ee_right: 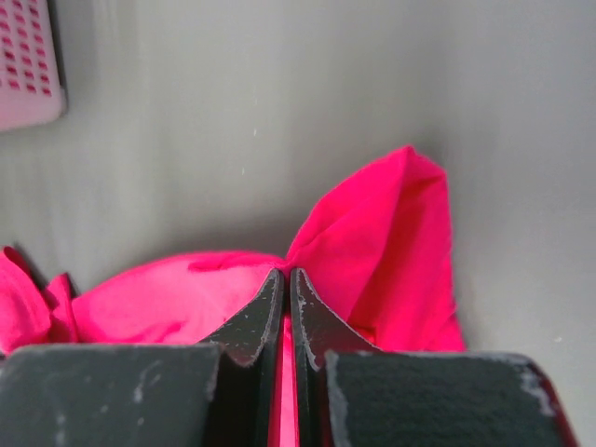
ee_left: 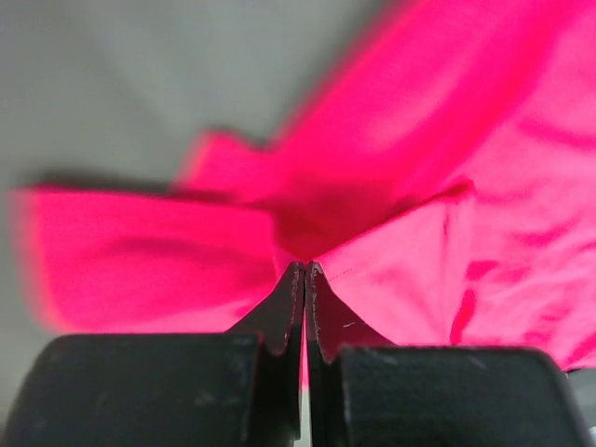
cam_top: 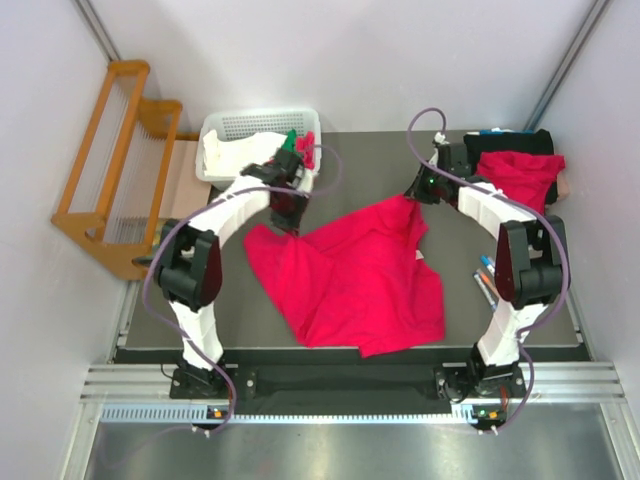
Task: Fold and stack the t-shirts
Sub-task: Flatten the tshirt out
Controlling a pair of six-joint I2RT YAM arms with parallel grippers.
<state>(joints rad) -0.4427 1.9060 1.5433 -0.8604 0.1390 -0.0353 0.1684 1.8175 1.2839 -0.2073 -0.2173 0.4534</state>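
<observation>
1. Red t-shirt (cam_top: pixel 350 280) lies rumpled mid-tabletop (cam_top: pixel 255 315), between the two arms.
2. Left pincer (ee_left: pixel 305 270) is clamped tight on the shirt's left edge, cloth bunched at the tips.
3. Right pincer (ee_right: pixel 286 275) is clamped on its far right corner, a fold standing up.
4. Second red t-shirt (cam_top: pixel 520 172) is heaped at the far right corner.
5. White basket (cam_top: pixel 262 122) sits far left.
</observation>
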